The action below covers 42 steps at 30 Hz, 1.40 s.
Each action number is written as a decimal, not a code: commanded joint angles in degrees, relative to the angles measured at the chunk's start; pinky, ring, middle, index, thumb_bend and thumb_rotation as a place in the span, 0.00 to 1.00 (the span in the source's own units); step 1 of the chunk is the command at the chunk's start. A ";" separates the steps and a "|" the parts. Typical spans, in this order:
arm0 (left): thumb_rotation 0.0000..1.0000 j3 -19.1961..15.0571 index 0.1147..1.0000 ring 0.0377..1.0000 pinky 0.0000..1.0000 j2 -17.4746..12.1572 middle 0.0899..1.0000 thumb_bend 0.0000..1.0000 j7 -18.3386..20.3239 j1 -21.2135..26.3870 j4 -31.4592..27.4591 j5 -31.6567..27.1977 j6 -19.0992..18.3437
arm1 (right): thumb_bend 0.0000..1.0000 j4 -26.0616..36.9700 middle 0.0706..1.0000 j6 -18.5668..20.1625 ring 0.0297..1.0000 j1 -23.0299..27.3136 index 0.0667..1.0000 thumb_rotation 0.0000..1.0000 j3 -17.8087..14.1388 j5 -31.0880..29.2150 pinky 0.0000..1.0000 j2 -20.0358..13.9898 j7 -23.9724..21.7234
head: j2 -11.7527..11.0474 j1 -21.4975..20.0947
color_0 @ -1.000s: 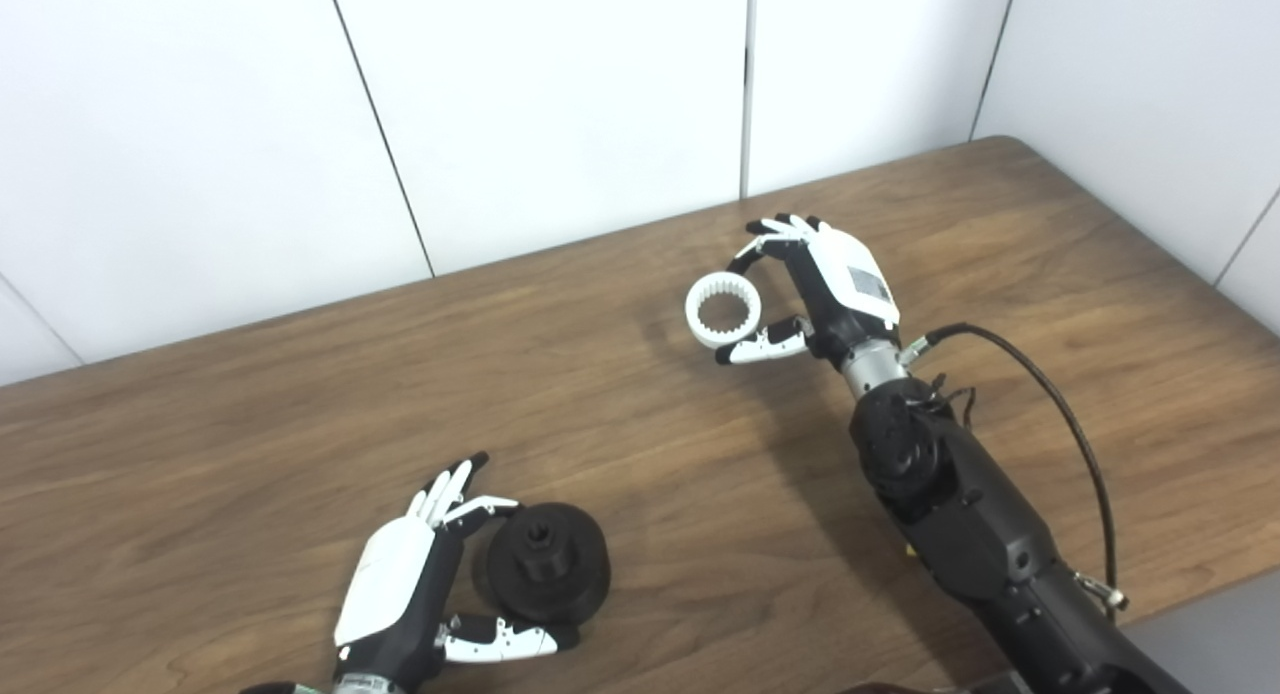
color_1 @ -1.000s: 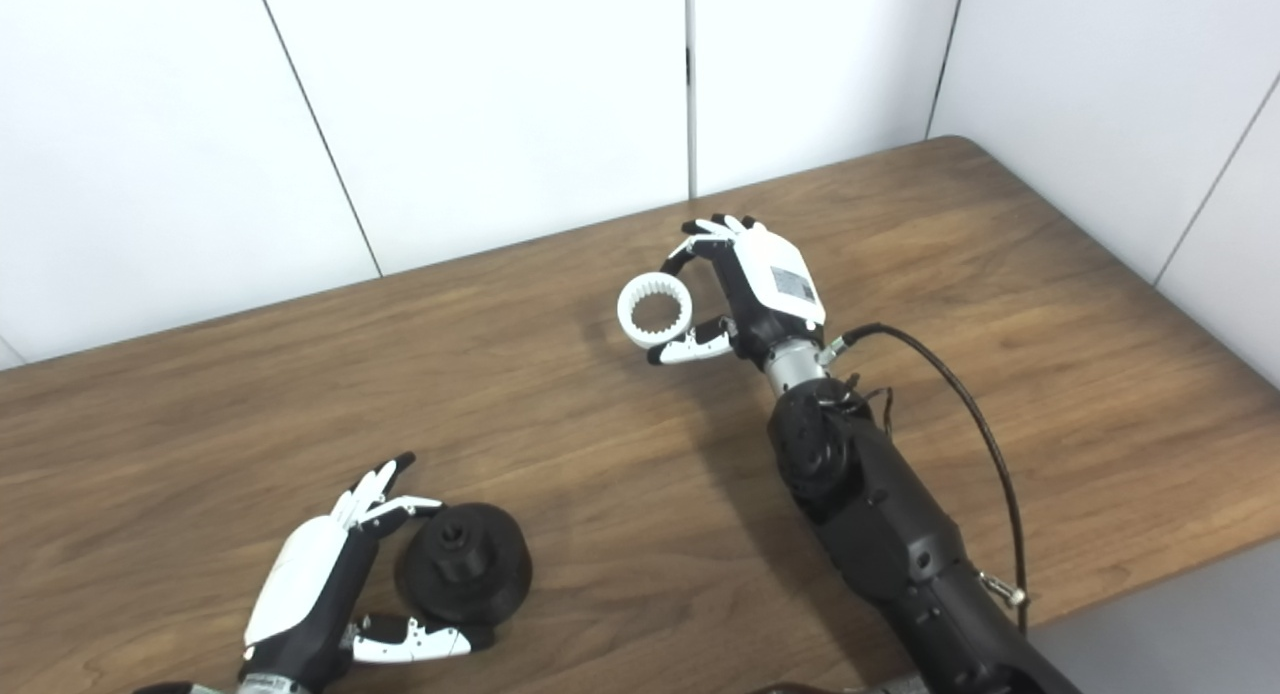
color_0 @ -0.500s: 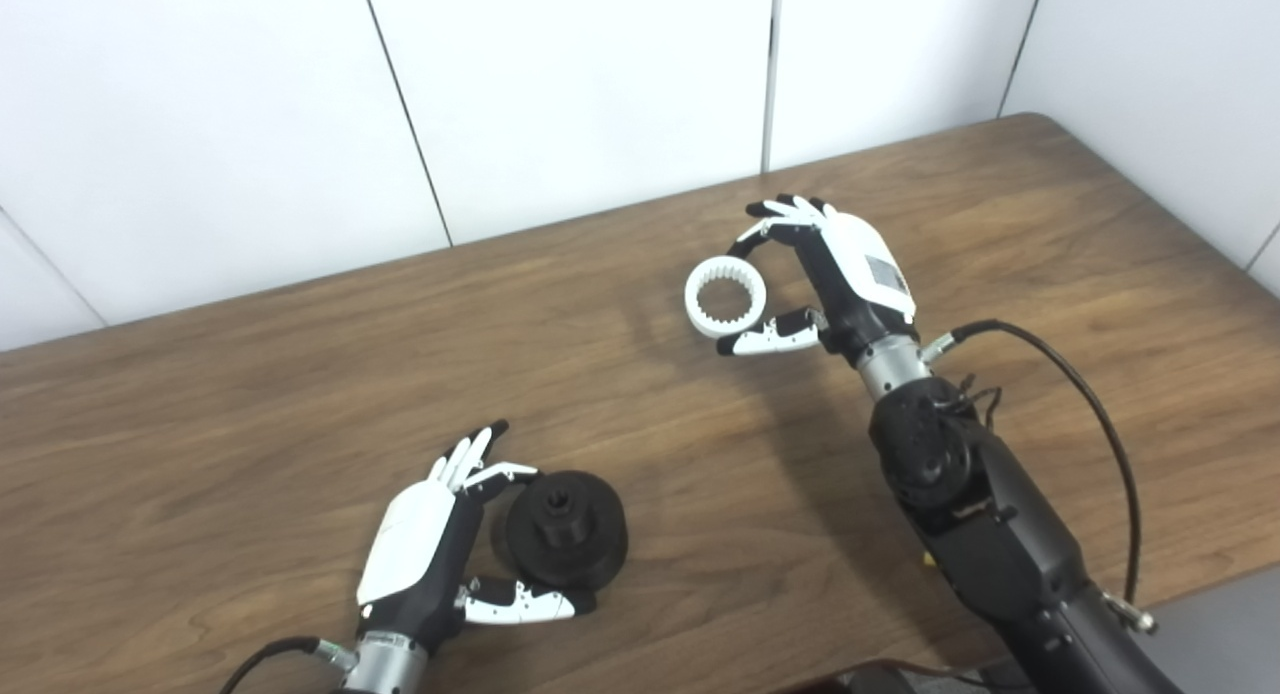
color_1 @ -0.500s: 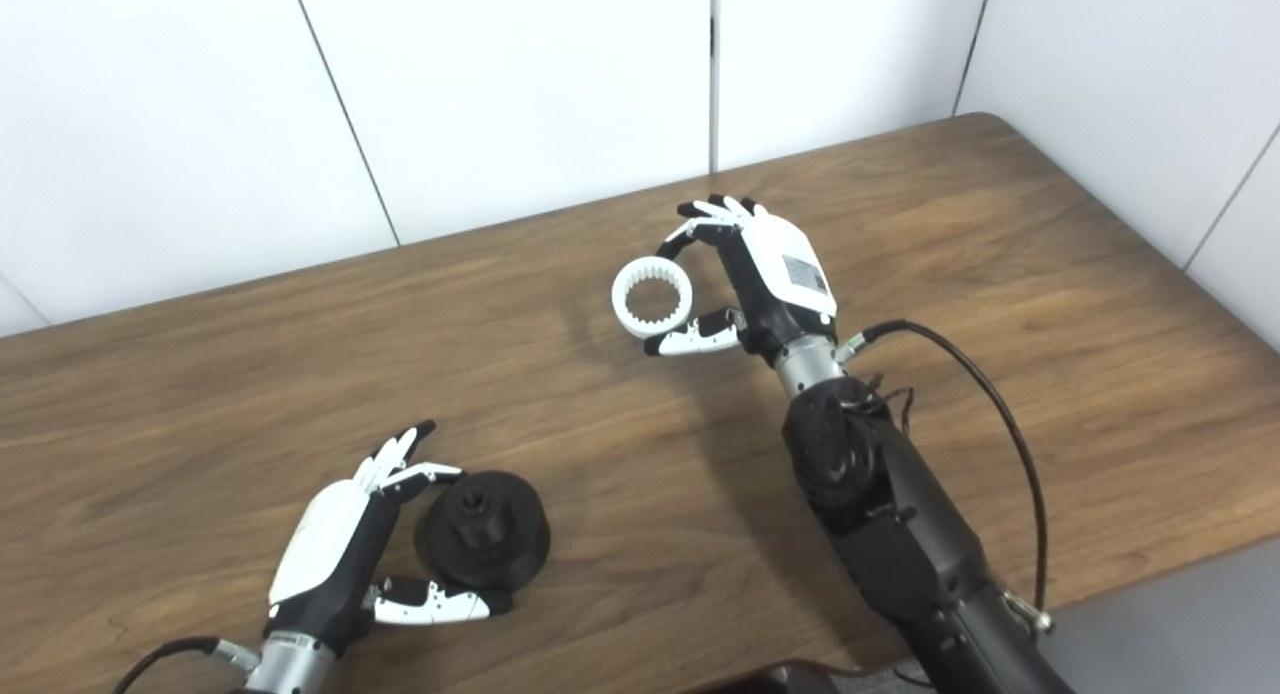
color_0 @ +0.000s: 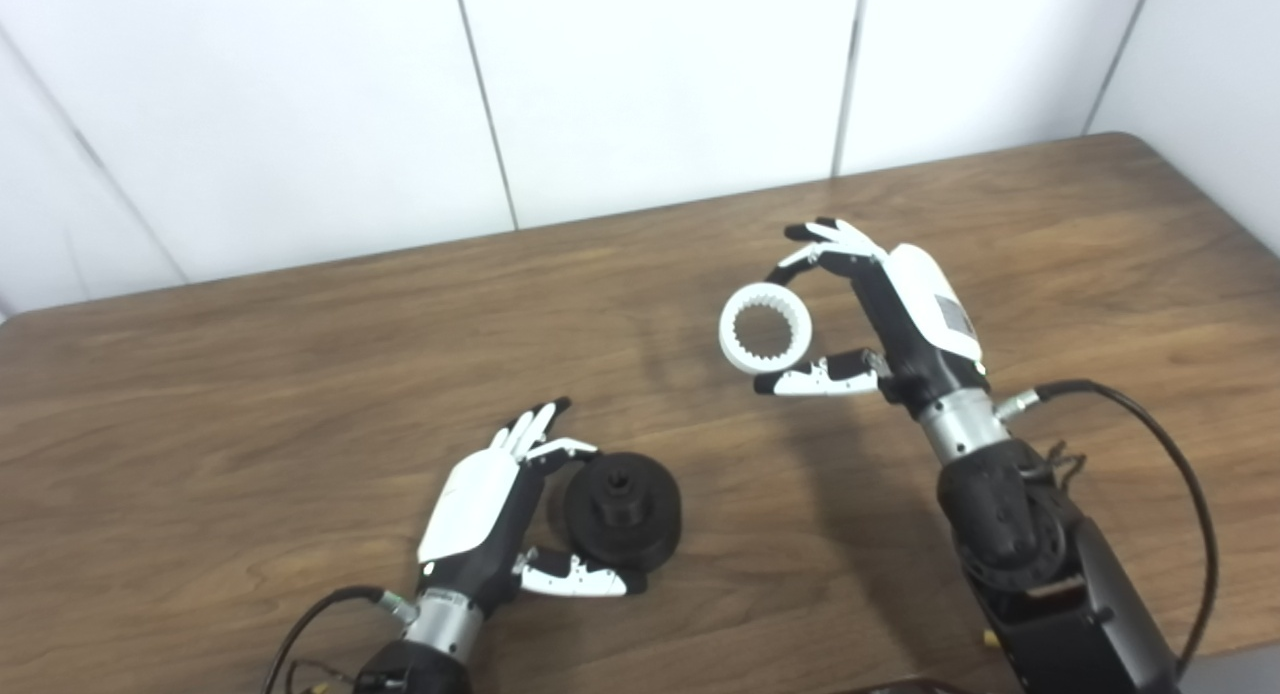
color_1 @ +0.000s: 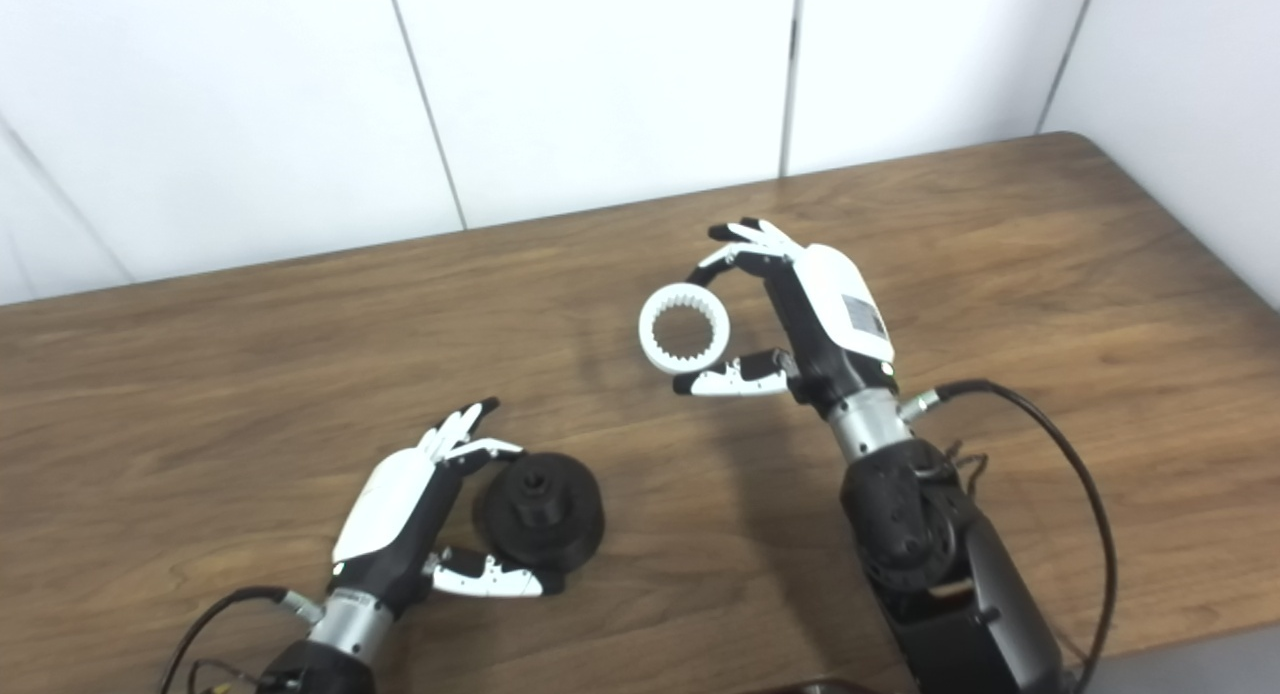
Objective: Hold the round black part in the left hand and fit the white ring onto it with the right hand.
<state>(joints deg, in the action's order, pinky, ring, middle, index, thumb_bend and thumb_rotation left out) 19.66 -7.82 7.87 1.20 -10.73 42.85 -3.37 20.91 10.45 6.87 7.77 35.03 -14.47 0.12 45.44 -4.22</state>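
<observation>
A: We counted one round black part (color_0: 621,511), one white ring (color_0: 765,328), two hands, all over one wooden counter (color_0: 300,374).

B: Agreed. We noted the black part lying flat on the counter near its front edge, hub upward.

A: The left hand (color_0: 490,519) cupped it from the left. Its fingers (color_0: 535,432) curved over the far rim, its thumb reached along the near rim. We could not tell if they pressed on the part or only touched it.

B: We logged the right hand (color_0: 900,319) well apart from that, farther back and to the right, raised off the counter.

A: Its fingers (color_0: 825,249) were clamped on the ring: fingertips on the upper edge, thumb under the lower edge. The ring stood tilted, its toothed bore facing us.

B: We saw the ring's shadow on the wood behind and left of it, ring and black part not touching.
</observation>
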 commanded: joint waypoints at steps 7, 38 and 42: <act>0.34 0.57 0.57 1.00 1.00 0.70 0.99 0.95 -0.73 1.94 -1.02 1.08 0.00 | 0.52 5.53 0.82 -3.45 0.91 -0.83 0.44 0.14 1.73 -0.40 0.88 1.20 -1.37 | 0.27 1.41; 0.40 1.30 0.58 1.00 1.00 2.15 1.00 0.95 -0.89 2.05 -0.90 2.76 -0.63 | 0.52 10.82 0.84 -4.10 0.92 -5.89 0.44 0.14 8.40 -1.44 0.85 6.81 -8.35 | 1.52 4.86; 0.41 1.40 0.58 1.00 1.00 2.16 1.00 0.96 -0.91 2.09 -1.03 3.11 -0.68 | 0.52 9.85 0.84 -4.89 0.92 -6.31 0.45 0.14 9.17 -0.86 0.86 7.20 -8.18 | 1.78 5.22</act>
<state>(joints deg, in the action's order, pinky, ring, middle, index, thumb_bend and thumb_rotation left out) 20.95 -6.02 7.92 1.36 -10.51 45.24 -4.32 29.57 8.10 -0.61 16.73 34.03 -7.95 -8.51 47.20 0.97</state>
